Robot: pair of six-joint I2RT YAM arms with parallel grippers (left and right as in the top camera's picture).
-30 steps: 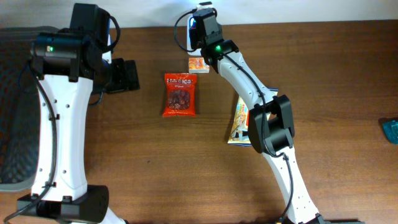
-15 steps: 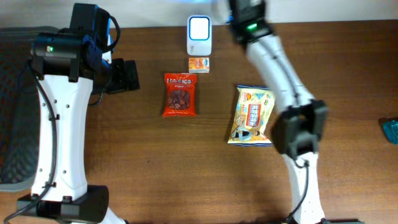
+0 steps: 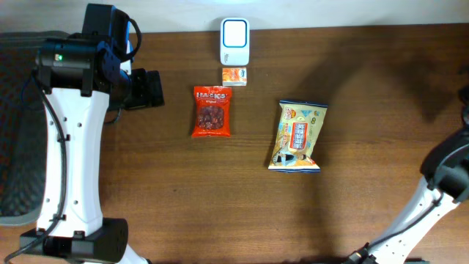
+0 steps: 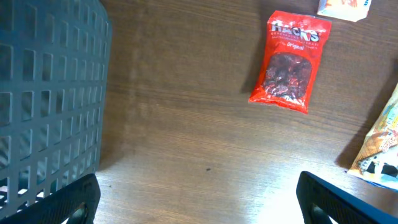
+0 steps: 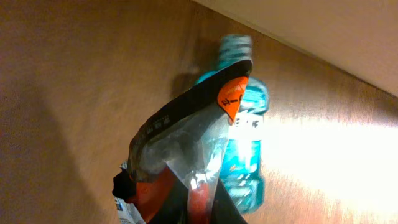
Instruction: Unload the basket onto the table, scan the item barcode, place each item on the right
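Grips a dark pouch (image 5: 180,134) with an orange corner in the clenched right gripper (image 5: 186,205), over a blue bottle (image 5: 242,137) lying on the table (image 5: 62,93): seen only from the right wrist. Holds the left gripper (image 3: 146,89) spread wide and empty beside a mesh basket (image 4: 43,93). Shows from overhead the white scanner (image 3: 234,42), a small orange box (image 3: 234,75) just before it, a red packet (image 3: 212,111) and a yellow bag (image 3: 297,136), well apart from the right arm (image 3: 447,165)
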